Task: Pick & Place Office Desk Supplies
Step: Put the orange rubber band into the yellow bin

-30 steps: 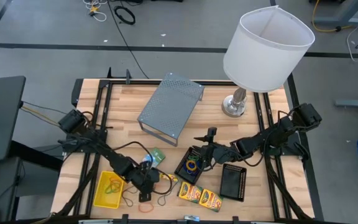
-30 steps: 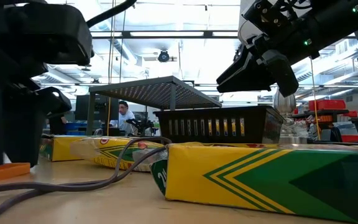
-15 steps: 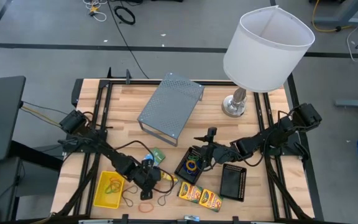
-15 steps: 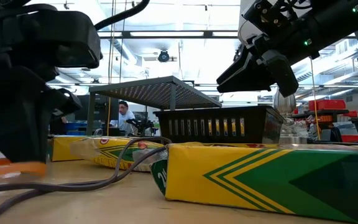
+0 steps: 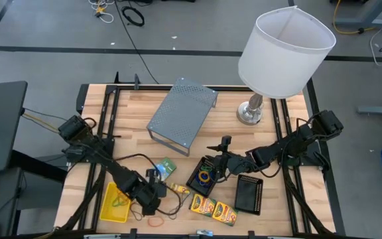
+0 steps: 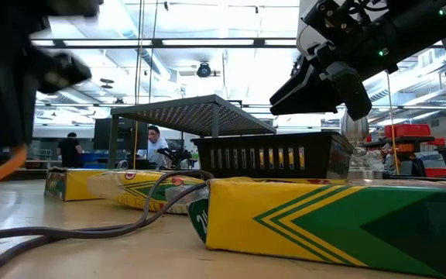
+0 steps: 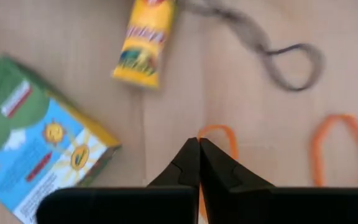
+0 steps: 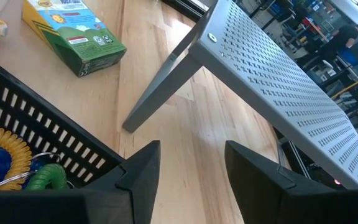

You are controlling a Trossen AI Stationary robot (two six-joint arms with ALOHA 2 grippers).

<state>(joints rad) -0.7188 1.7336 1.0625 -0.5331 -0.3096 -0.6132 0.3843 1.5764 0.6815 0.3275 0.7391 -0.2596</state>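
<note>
Left pincer (image 7: 199,144) clenched on an orange band (image 7: 219,140)

The band hangs just above the bench (image 5: 138,116), beside the yellow basket (image 5: 107,206); light, floppy, stretchy, best pinched on one strand. Right pincer (image 8: 188,168) gapes empty over the black tray (image 5: 203,176).

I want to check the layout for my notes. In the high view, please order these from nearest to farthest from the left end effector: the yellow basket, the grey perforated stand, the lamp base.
Measured from the left end effector, near the table's front edge:
1. Yellow basket, just beside it, toward the table's left side.
2. Grey perforated stand, at the middle, toward the back.
3. Lamp base, at the back right, farthest.
</note>
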